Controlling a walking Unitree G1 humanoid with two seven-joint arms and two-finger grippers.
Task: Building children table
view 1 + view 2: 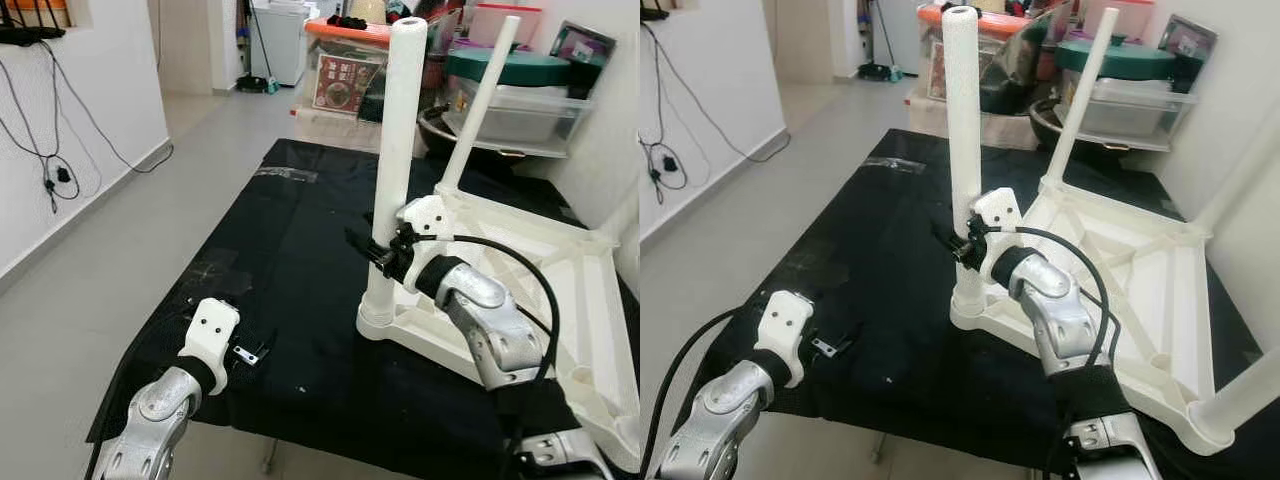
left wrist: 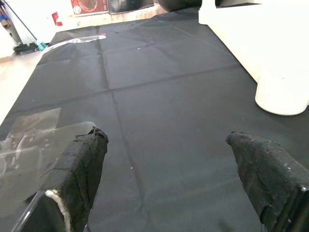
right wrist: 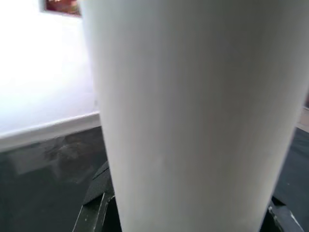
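A white children's table (image 1: pixel 560 270) lies upside down on a black-covered work table (image 1: pixel 290 240). Its near-left leg (image 1: pixel 395 150) stands upright in its corner socket (image 1: pixel 378 318). My right gripper (image 1: pixel 372 252) is shut on this leg low down; in the right wrist view the leg (image 3: pixel 193 111) sits between the black fingers (image 3: pixel 96 203). A second leg (image 1: pixel 480 100) stands at the far corner, and two more legs (image 1: pixel 1240 400) show at the right. My left gripper (image 1: pixel 248 352) rests open on the cloth's near-left part, its fingers (image 2: pixel 79 164) wide apart with nothing between them.
Plastic storage boxes (image 1: pixel 345 50) and a green-lidded container (image 1: pixel 510 68) crowd the back. A white wall with hanging cables (image 1: pixel 50 170) runs along the left, beyond a strip of grey floor (image 1: pixel 120 260). Clear tape patches (image 1: pixel 215 270) lie on the cloth.
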